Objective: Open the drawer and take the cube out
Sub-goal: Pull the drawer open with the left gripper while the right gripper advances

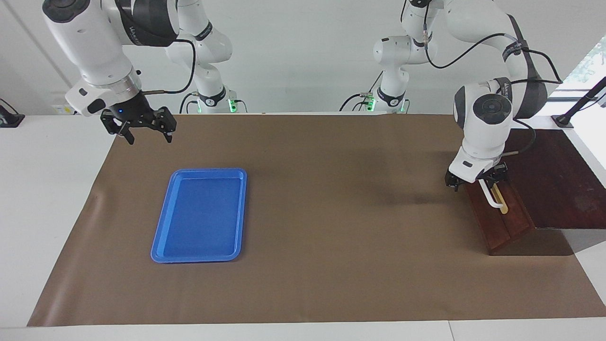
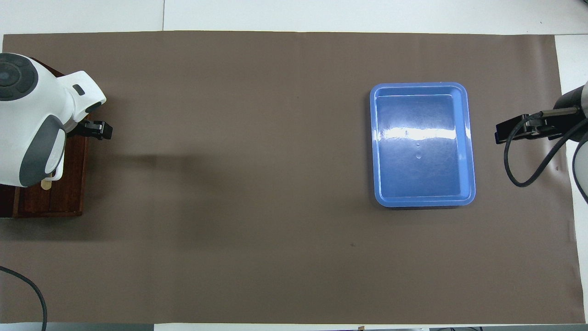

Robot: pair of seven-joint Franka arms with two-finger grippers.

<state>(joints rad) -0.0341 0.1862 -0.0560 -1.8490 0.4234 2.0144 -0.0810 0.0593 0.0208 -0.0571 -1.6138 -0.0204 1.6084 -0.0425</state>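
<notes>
White walls stand around a white table (image 1: 47, 199) with a big brown mat (image 1: 331, 213) spread over it.

At the left arm's end of the table, the left gripper (image 1: 476, 182) is down at the front of the drawer (image 1: 502, 222). It sits right at the top end of the white bar handle (image 1: 491, 196). Its fingers are open, not closed on the handle. The handle is on a tan strip (image 1: 502, 201). The drawer front looks flush with its dark red-brown wooden box (image 1: 554, 175), so it seems closed. The cube cannot be seen anywhere.

Out toward the right arm's end, the right gripper (image 1: 147, 135) hangs up in the air over the edge of the mat. Its two black fingers (image 1: 130, 137) are spread wide, and it holds nothing. This arm waits.

A flat blue plastic tray (image 1: 163, 237) lies on the mat, about as far from the robots as the right gripper. It has nothing in it.
</notes>
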